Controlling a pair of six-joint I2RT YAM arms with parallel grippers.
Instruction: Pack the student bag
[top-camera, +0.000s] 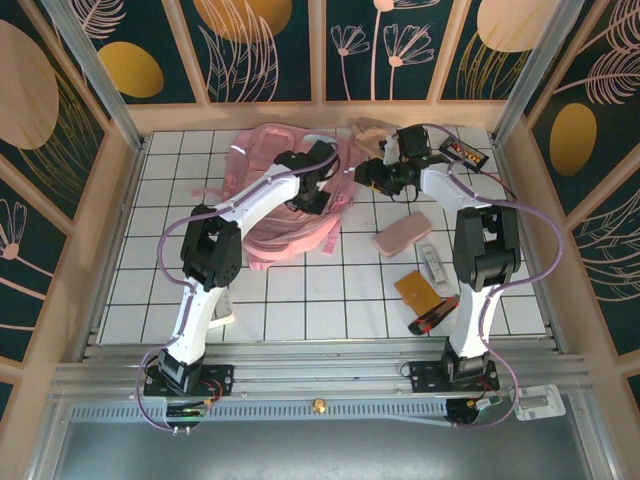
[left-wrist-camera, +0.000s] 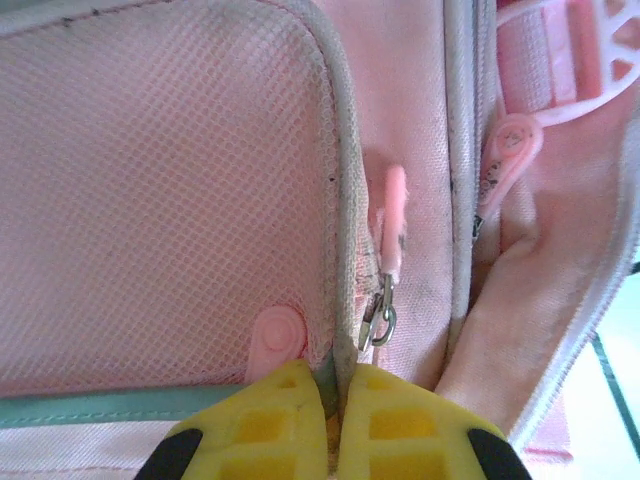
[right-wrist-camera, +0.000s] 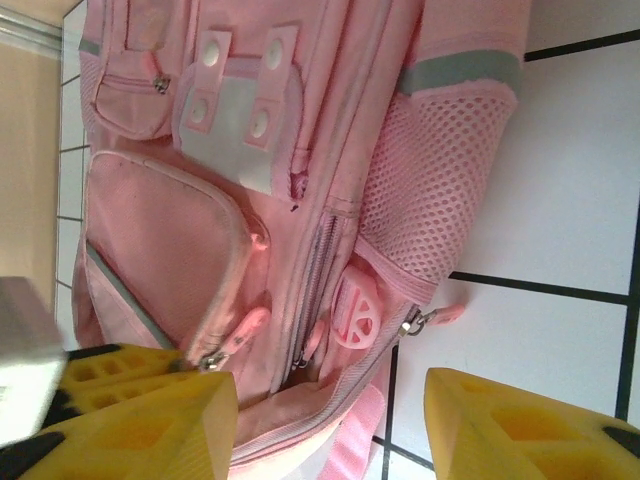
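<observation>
Zip work on the bag (top-camera: 290, 215) looks like the step in hand, since a compartment must open before anything goes in. The left tool (left-wrist-camera: 335, 405) is pinched fully closed, with grey piping (left-wrist-camera: 345, 200) running down into the seam between its yellow tips. Whether it truly grips that edge I cannot tell. The zip pull (left-wrist-camera: 393, 215) hangs just ahead of the tips, apart from them. A good grasp would close on its pink tab, not on the small metal ring beneath. The right tool (right-wrist-camera: 328, 405) stands half wide and holds nothing, with the bag just ahead of its fingers. It could pin the cloth so that the slider runs instead of dragging the bag across the table (top-camera: 300, 290).

The bag lies slack beneath both tools. Left of the closed tips is open mesh (left-wrist-camera: 160, 180), fine-holed and limp. Right of them is tight woven cloth, lightly soiled. The tab looks rubbery and rounded, the piping a firm cord. All of it will yield and bunch under a pull.
</observation>
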